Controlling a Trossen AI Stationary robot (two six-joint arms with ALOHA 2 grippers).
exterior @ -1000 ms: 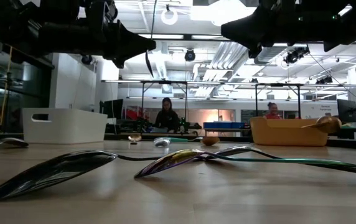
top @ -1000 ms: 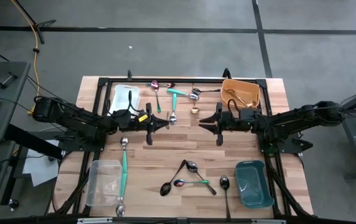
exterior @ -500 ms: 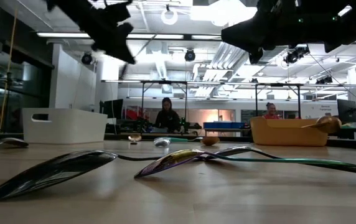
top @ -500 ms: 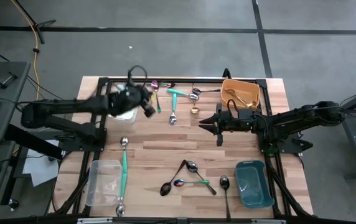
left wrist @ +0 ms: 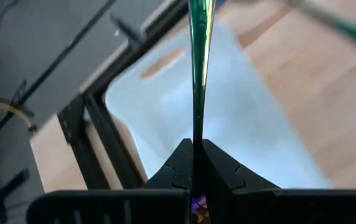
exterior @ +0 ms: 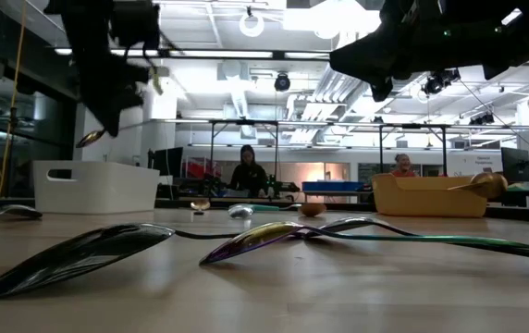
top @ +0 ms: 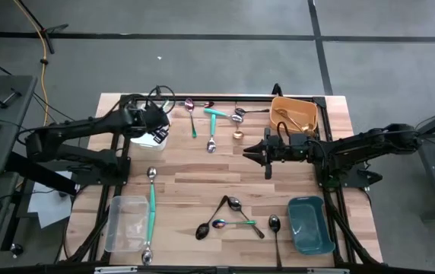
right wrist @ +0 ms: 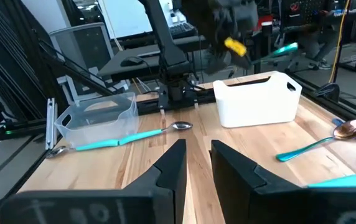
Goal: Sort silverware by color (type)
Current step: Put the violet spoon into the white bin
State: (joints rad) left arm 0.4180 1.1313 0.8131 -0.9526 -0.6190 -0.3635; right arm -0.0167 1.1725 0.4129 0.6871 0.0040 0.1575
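My left gripper [top: 158, 129] hovers over the white bin [top: 147, 120] at the table's far left and is shut on an iridescent rainbow spoon [left wrist: 198, 74]. The spoon's bowl [exterior: 92, 139] hangs above the bin [exterior: 95, 188]. My right gripper [top: 267, 154] waits open above the table's middle, right of centre. More silverware lies flat on the wood: a black and rainbow cluster [top: 229, 217] near the front, a teal-handled pair [top: 151, 205] at left, and several pieces [top: 211, 122] near the far edge. Gold spoons [top: 287, 118] lie in the orange bin. My left gripper pinches the rainbow spoon's slim handle [left wrist: 196, 134] between its two fingers [left wrist: 218, 165]. The handle sticks out to one side of the fingertips, crosswise to them. The spoon is lifted clear, slanting down with its bowl lowest, above the white bin's opening.
An orange bin [top: 312, 113] stands at the far right, a teal bin [top: 309, 228] at the near right, a clear bin [top: 126, 222] at the near left. Bare wood [top: 202, 171] lies between the two arms. People sit at desks in the room behind [exterior: 246, 171].
My left gripper has swung from the table's middle toward the far left edge and now stands over the white bin, tipped downward. It has stayed shut on the rainbow spoon, which travelled with it.
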